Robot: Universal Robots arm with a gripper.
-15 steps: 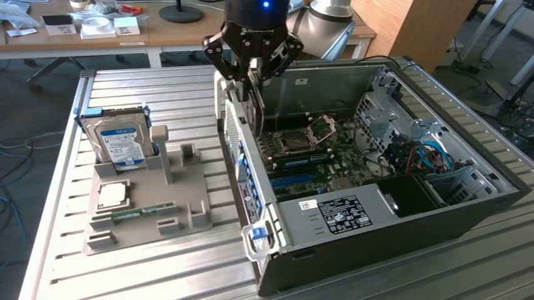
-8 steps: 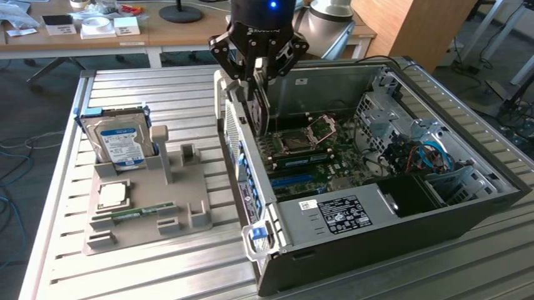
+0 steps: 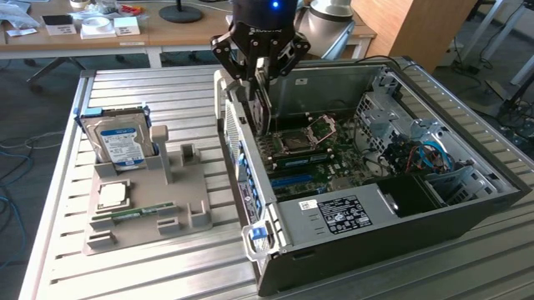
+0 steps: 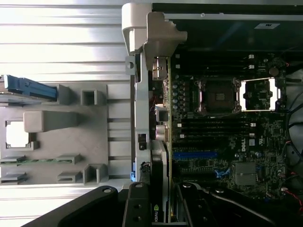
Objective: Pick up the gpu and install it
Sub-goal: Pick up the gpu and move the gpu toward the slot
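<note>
Gripper [image 4: 163, 201] jaws closed on the gpu [image 4: 158, 165], held edge-on above the open case [image 3: 376, 262] at 11 o'clock from the CPU socket [image 3: 299, 140]: you are mid-install, card unseated, and seating likely demands squaring its edge to a slot.

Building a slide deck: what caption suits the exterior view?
Gripper holding the gpu on edge at the open computer case; hard drive stands in the grey parts holder.

The claw [image 3: 260, 78] holds the gpu [image 3: 264, 111] upright above the motherboard [image 3: 313, 156] inside the case [image 3: 467, 215].
</note>
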